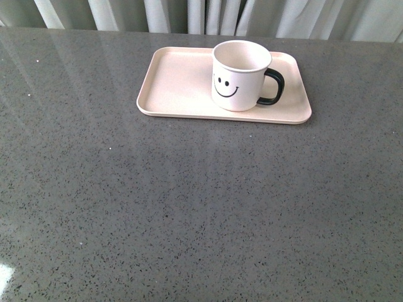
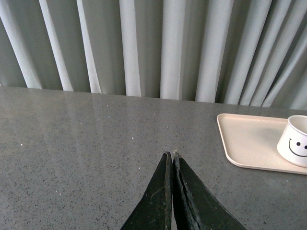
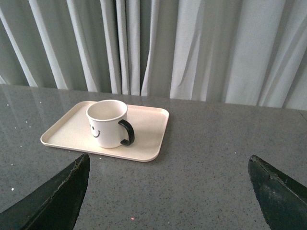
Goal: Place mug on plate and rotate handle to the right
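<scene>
The cream-white mug (image 1: 239, 75) with a black smiley face stands upright on the pale pink plate (image 1: 176, 88), on its right half. Its black handle (image 1: 273, 87) points to the right in the front view. Neither gripper shows in the front view. In the left wrist view my left gripper (image 2: 171, 154) is shut and empty over the bare table, well apart from the plate (image 2: 244, 141) and mug (image 2: 295, 140). In the right wrist view my right gripper (image 3: 168, 163) is open and empty, back from the plate (image 3: 148, 127), mug (image 3: 106, 122) and handle (image 3: 127, 132).
The grey speckled table (image 1: 189, 207) stretches from the plate to the near edge. Pale curtains (image 1: 201, 16) hang behind the table's far edge.
</scene>
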Controlling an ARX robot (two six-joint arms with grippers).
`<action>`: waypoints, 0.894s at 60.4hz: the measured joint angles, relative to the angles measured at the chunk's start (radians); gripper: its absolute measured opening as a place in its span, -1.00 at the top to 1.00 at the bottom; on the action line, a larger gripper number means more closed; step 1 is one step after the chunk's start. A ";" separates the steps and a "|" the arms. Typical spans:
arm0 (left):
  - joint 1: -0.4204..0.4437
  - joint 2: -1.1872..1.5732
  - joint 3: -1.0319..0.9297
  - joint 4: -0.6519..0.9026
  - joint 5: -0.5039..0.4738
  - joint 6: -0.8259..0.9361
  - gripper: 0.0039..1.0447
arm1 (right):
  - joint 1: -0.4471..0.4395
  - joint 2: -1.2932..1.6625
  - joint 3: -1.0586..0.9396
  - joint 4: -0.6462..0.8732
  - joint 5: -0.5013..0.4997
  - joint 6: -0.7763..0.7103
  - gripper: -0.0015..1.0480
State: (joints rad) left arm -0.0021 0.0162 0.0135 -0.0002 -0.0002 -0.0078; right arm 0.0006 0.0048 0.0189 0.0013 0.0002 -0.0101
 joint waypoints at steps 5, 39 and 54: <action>0.000 0.000 0.000 0.000 0.000 0.000 0.68 | 0.000 0.000 0.000 0.000 0.000 0.000 -0.82; 0.000 0.000 0.000 0.000 -0.001 0.002 -0.83 | -0.053 0.141 0.096 -0.214 -0.148 -0.030 -0.82; 0.000 0.000 0.000 0.000 0.000 0.002 -0.83 | -0.121 0.911 0.494 -0.148 -0.223 -0.083 -0.82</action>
State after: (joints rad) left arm -0.0017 0.0158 0.0135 -0.0006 0.0002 -0.0055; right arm -0.1204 0.9161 0.5125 -0.1467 -0.2230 -0.0929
